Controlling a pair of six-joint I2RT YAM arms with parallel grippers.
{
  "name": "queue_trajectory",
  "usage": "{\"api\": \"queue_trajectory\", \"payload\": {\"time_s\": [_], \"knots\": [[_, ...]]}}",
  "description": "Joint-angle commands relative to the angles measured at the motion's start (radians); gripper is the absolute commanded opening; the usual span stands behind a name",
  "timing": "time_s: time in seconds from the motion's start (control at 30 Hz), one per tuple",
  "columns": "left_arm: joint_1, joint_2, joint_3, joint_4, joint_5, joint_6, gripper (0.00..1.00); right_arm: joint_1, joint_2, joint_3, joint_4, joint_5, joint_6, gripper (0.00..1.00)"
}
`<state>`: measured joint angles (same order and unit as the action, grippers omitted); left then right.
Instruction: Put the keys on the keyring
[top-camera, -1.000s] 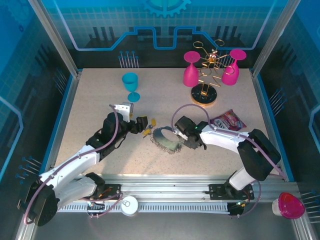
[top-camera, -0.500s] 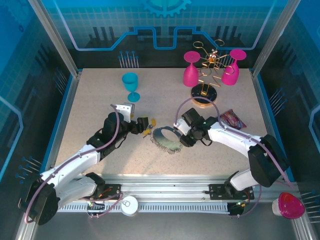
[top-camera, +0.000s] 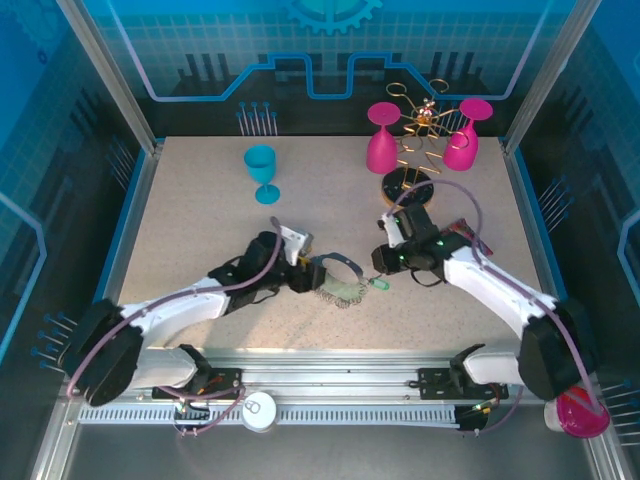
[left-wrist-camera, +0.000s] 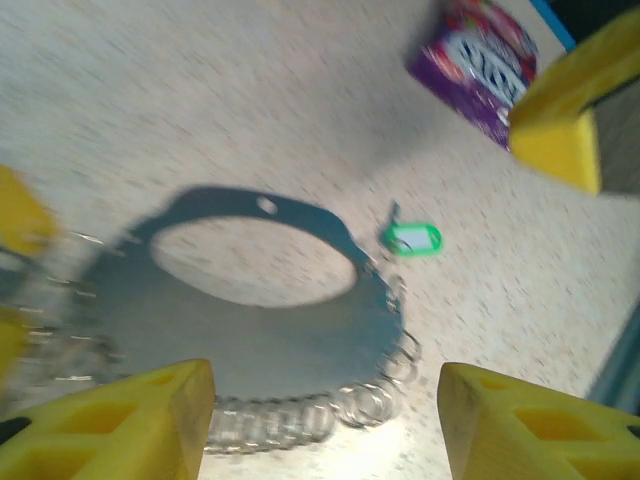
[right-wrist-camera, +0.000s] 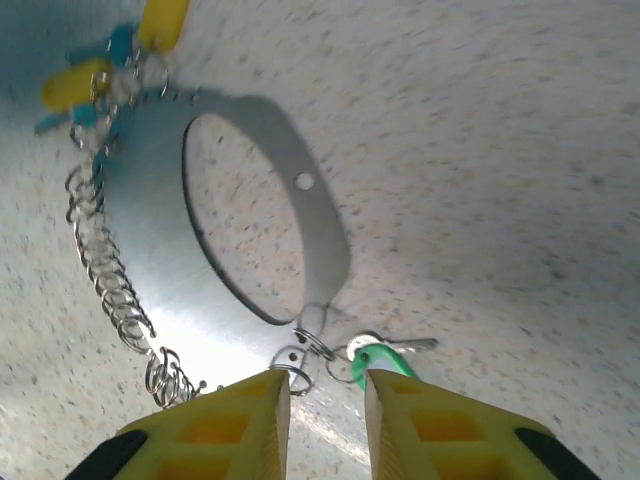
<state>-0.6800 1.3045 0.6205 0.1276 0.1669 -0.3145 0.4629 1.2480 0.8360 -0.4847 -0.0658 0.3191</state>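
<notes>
The speckled beige bench (top-camera: 190, 215) carries both arms, which reach in toward its middle. The left tool (top-camera: 303, 270) hangs over the left edge of the flat dark grey metal keyring (top-camera: 335, 281). In the left wrist view its yellow fingers (left-wrist-camera: 130, 420) stand wide apart with nothing gripped, and the keyring's rim of small wire loops lies on the bench below the gap. The right tool (right-wrist-camera: 325, 385) sits just off the keyring's right end. Its fingers are drawn to a narrow slit that looks empty, with the tips in the air, well clear of the small wire loop and the green-headed key (right-wrist-camera: 383, 357). That key lies flat on the bench, joined to the keyring by small loops. The yellow-headed keys (right-wrist-camera: 75, 85) cluster at the keyring's far end. A second ago the left tool was further left, beside the yellow keys, and has since stretched out over the keyring. The right tool was then on the keyring's right edge and has since pulled back, and the green key now shows on the bench.
</notes>
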Motion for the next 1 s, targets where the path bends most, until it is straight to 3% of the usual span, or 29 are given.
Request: {"api": "queue_trajectory", "payload": {"time_s": [0.0,0.2,0.5,0.97], "knots": [[-0.041,0.111,0.079,0.022,0.111,-0.04,0.57,-0.033,-0.12,-0.083,0.011,-0.035,0.117,0.29],[-0.114,0.325,0.228,-0.019,0.175,-0.029,0.48,-0.071,-0.261,-0.177,-0.02,-0.054,0.137,0.29],[-0.118,0.516,0.39,-0.111,0.158,-0.035,0.41,-0.072,-0.325,-0.206,-0.042,-0.071,0.139,0.29],[-0.134,0.606,0.476,-0.197,0.105,-0.052,0.36,-0.076,-0.34,-0.209,-0.058,-0.069,0.124,0.29]]}}
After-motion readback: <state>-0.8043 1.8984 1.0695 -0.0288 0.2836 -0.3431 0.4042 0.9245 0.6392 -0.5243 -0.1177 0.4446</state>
